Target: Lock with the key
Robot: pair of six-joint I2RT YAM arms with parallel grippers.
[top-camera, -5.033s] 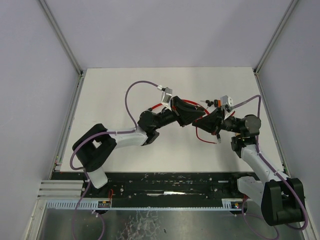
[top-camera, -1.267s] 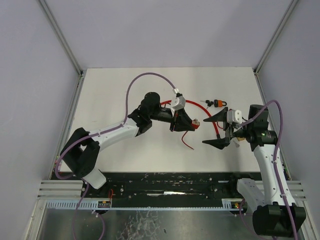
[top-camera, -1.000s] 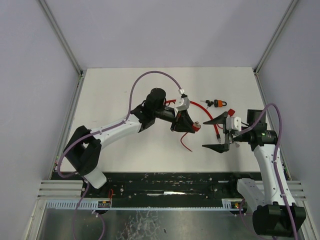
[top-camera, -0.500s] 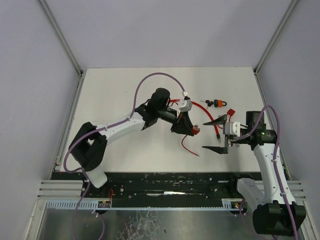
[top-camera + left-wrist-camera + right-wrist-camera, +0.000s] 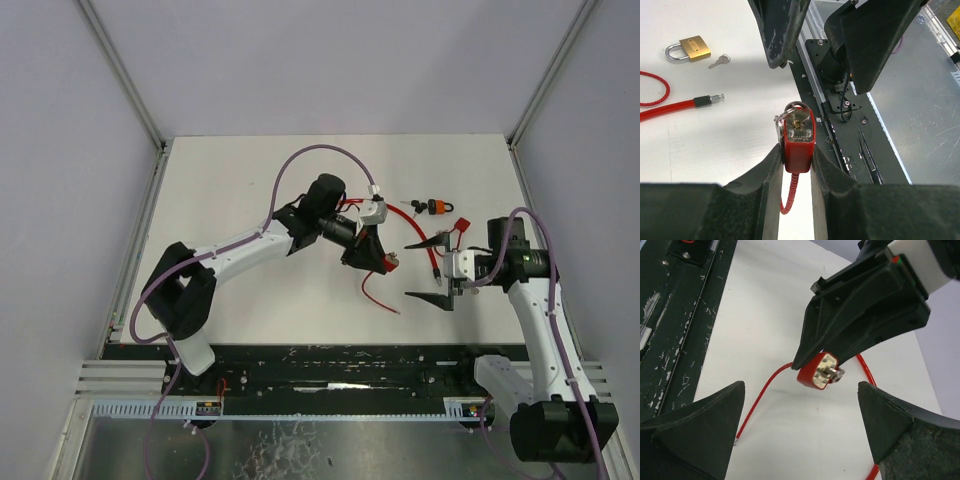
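The left gripper [image 5: 796, 150] is closed narrowly on the red, block-shaped body of a cable lock [image 5: 800, 134], pinching its two flat sides and holding it off the white worktop [image 5: 230, 180], over the right half and about midway between the far and near edges. The grip seems chosen to turn the lock's metal keyway face outward toward the other arm. A small silver key with a wire ring [image 5: 794, 113] sits in that face and looks ready to be turned. The right gripper [image 5: 410, 270] stands just beside the lock with its jaws spread as wide as they go and nothing between them. It is lined up on the key end, probably so it can close on the key head. The lock's thin red cable [image 5: 375, 290] trails from under the body down to the worktop. A separate, thicker red cable with a sleeved end and a metal pin [image 5: 715, 99] lies loose on the right part of the surface. Near it lie a brass padlock with a steel shackle [image 5: 687, 48] and a tiny separate key [image 5: 719, 61], both apart from either gripper. The left fingers hide the lower lock body. How deep the key sits cannot be told, nor which way it is turned.
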